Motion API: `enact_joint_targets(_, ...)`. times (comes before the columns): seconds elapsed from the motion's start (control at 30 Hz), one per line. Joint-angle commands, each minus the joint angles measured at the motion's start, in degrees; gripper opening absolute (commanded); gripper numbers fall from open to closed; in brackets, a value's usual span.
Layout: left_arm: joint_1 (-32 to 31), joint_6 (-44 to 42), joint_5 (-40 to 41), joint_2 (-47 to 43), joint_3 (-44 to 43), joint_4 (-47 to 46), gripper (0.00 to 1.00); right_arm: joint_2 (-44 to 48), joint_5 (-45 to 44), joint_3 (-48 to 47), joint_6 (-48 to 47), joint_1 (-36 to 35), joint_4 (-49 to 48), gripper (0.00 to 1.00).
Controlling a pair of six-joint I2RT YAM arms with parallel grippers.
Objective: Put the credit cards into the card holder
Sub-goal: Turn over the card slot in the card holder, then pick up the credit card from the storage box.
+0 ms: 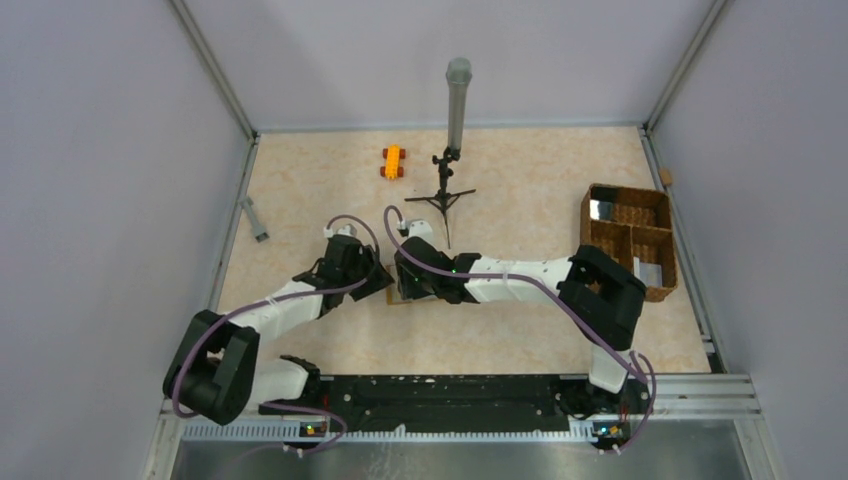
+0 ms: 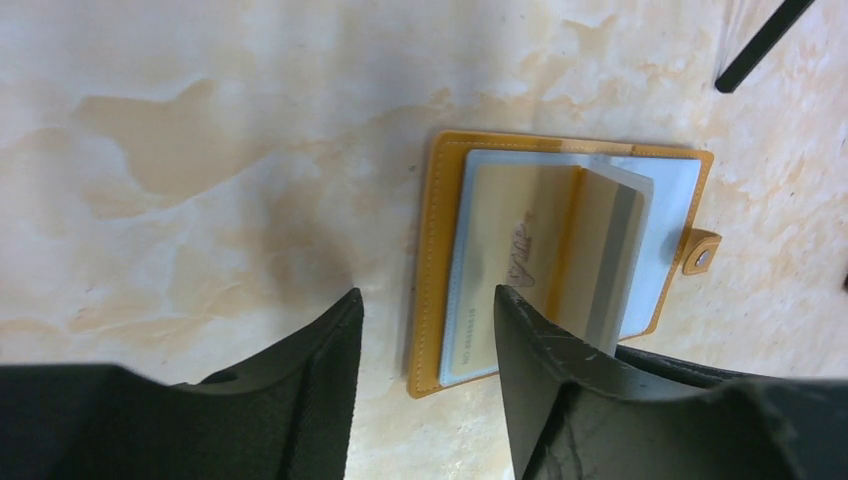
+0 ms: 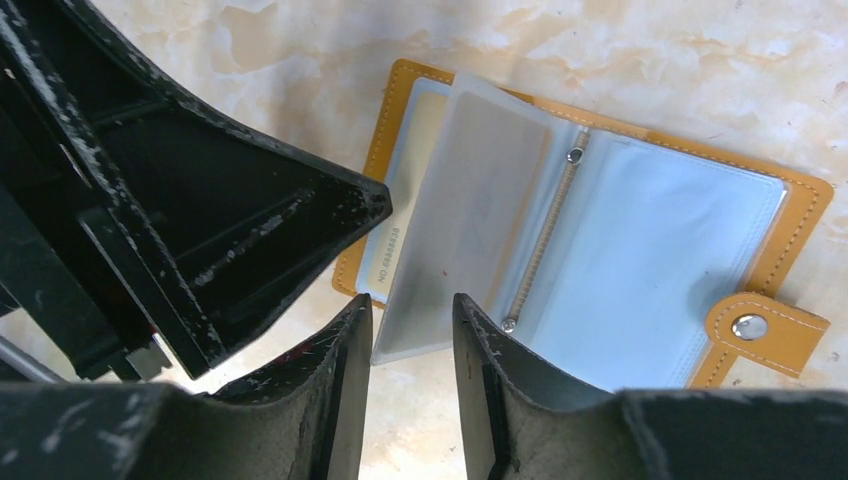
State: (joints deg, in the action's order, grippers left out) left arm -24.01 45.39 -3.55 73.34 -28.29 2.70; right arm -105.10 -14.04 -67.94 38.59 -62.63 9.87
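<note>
The card holder (image 3: 800, 200) lies open on the worktop (image 2: 200, 150), with the left pincer (image 2: 426, 295) and right pincer (image 3: 411, 300) poised over it, both released and clasping nothing. It looks light, its clear sleeves (image 3: 470, 200) floppy and slick — better pinned by the stiff stitched border, while a thin, rigid credit card (image 3: 385, 262) wants pinching at a short edge. One sits sleeved, digits showing; a second I cannot make out — glare veils the sleeves, and overhead the arms cover most of the holder.
</note>
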Motion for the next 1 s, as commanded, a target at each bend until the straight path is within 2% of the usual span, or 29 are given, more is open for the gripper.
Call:
enact_joint_targets(0.0, 2.5, 0.9, 2.9, -4.5, 2.1, 2.3, 0.55, 0.2, 1.2, -1.1, -1.0, -0.7, -3.7, 0.36)
enact_joint_targets(0.13, 4.1, 1.4, 5.1, -8.6, 2.7, 4.5, 0.63, 1.6, 2.6, -0.2, -1.6, -0.8, -5.1, 0.40)
enact_joint_targets(0.33, 5.1, 1.6, 7.8, -15.9, 2.1, 8.2, 0.79, 7.9, 2.4, 2.1, -3.2, -0.7, -5.3, 0.50)
enact_joint_targets(0.53, 5.3, -2.5, 5.3, -20.5, -4.3, 14.8, 0.94, 17.4, -3.6, 2.2, -6.5, 0.6, 5.9, 0.61)
enact_joint_targets(0.6, 5.6, -5.4, 5.6, -21.2, -8.4, 18.5, 0.99, 20.6, -3.7, 2.2, -7.5, 3.5, 11.6, 0.62)
enact_joint_targets(0.8, 10.0, -15.0, 0.7, -20.8, -19.4, 27.1, 0.99, 30.1, -6.6, 2.2, -9.0, 16.7, 28.2, 0.63)
enact_joint_targets(0.97, 12.9, -20.5, 6.4, -20.4, -23.1, 29.5, 0.99, 35.6, -9.9, 2.6, -8.7, 30.3, 36.0, 0.66)
